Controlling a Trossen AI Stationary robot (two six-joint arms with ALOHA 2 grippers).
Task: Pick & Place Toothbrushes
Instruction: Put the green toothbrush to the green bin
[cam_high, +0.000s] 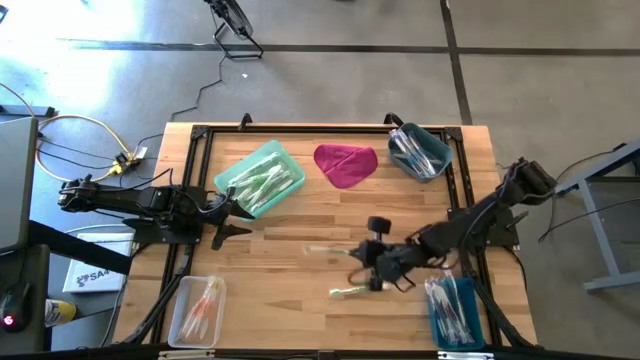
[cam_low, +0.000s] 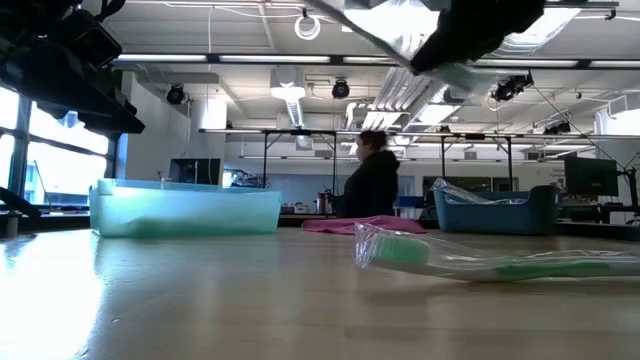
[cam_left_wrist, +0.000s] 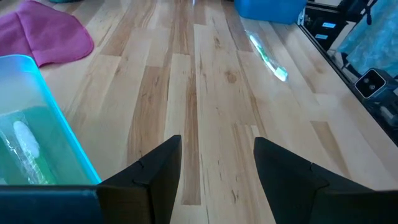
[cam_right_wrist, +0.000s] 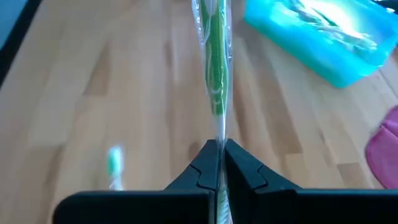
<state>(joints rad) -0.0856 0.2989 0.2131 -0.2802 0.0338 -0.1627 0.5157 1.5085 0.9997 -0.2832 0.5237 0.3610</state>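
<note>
My right gripper (cam_high: 368, 258) hovers over the middle of the table, shut on a green-handled toothbrush (cam_right_wrist: 216, 68) in a clear wrapper. In the low view that toothbrush (cam_low: 400, 42) hangs high above the table. A second wrapped green toothbrush (cam_high: 347, 292) lies flat on the wood just nearer the near edge, also seen in the low view (cam_low: 480, 262). My left gripper (cam_high: 236, 216) waits open at the table's left, beside the teal bin (cam_high: 260, 178) of wrapped toothbrushes. The magenta cloth (cam_high: 345, 163) lies toward the far edge. My right gripper pinches the near end of the toothbrush's clear wrapper (cam_right_wrist: 219, 135) between its two fingers. The fingers lie along the toothbrush, which sticks straight out ahead of them toward the table's left. It is lifted clear of the table, roughly level.
A blue bin (cam_high: 420, 150) with toothbrushes stands at the far right corner, another blue bin (cam_high: 455, 310) at the near right, and a clear bin (cam_high: 197, 310) at the near left. Bare wood lies between them. A person (cam_low: 372, 185) stands in the room beyond.
</note>
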